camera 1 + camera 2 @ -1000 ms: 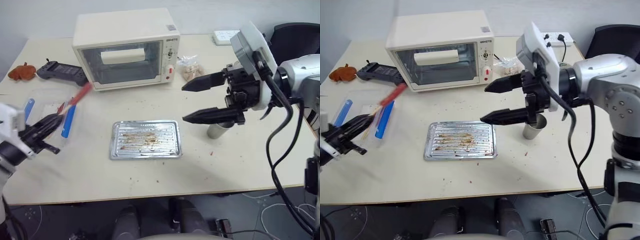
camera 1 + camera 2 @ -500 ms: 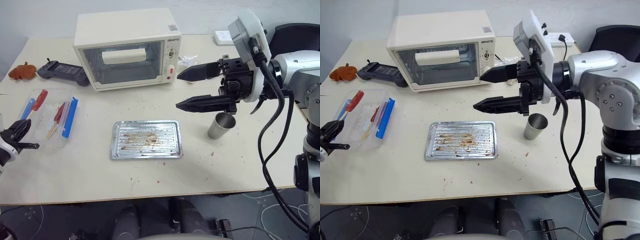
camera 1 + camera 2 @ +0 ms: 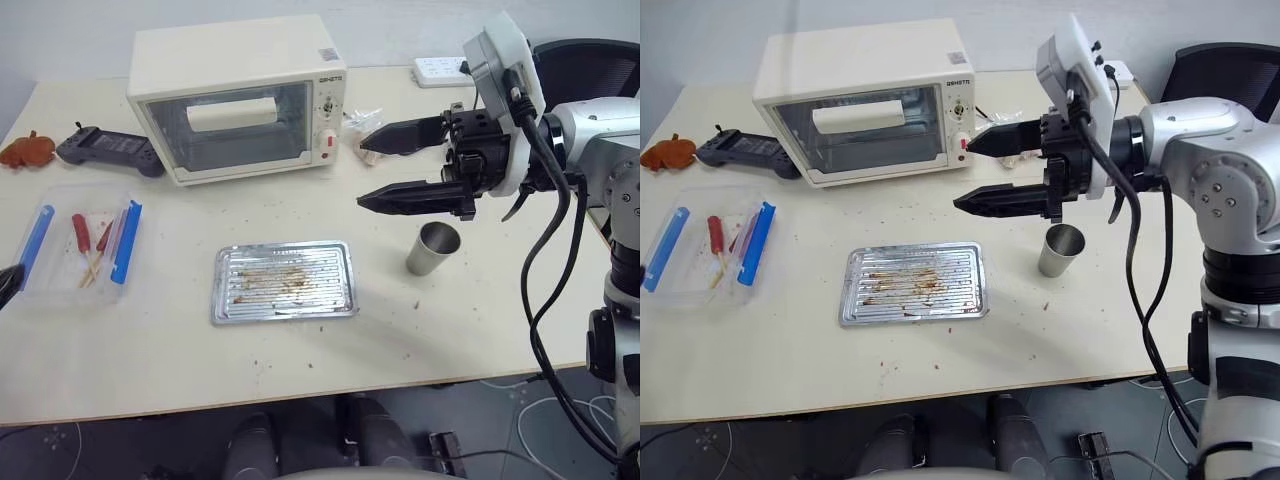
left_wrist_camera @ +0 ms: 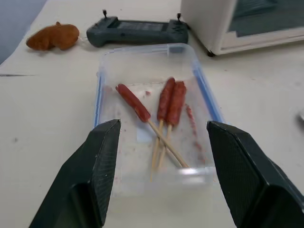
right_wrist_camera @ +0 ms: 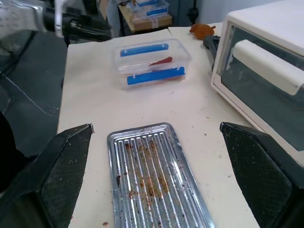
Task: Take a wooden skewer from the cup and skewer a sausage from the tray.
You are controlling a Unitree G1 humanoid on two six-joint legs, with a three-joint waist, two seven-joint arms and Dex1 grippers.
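Sausages on wooden skewers (image 4: pixel 164 137) are lying inside a clear plastic box (image 4: pixel 107 71) with blue side clips, well to the left of the silver tray (image 3: pixel 285 283); three reddish-brown sausages (image 4: pixel 175 102) are showing there, each on a pale stick. The tray, the landmark at the middle of the table (image 3: pixel 470 330), is sitting bare of sausages, showing only brown grease streaks on its ridged bottom. Right of the tray, the grey metal cup (image 3: pixel 433 249) is standing upright, and no sticks are inside it. The right gripper (image 3: pixel 372 172) is hovering above and just behind the cup, right of the tray, its two black fingers standing wide apart and holding nothing. The left gripper (image 4: pixel 161 142) is hanging just in front of the plastic box, far left of the tray, its fingers spread well apart and empty. Behind the tray, a cream toaster oven (image 3: pixel 235 95) is standing, with a dark handheld controller (image 3: pixel 100 150) farther left. Judging by the bare tray and the filled box, the skewering is looking finished or very nearly so.
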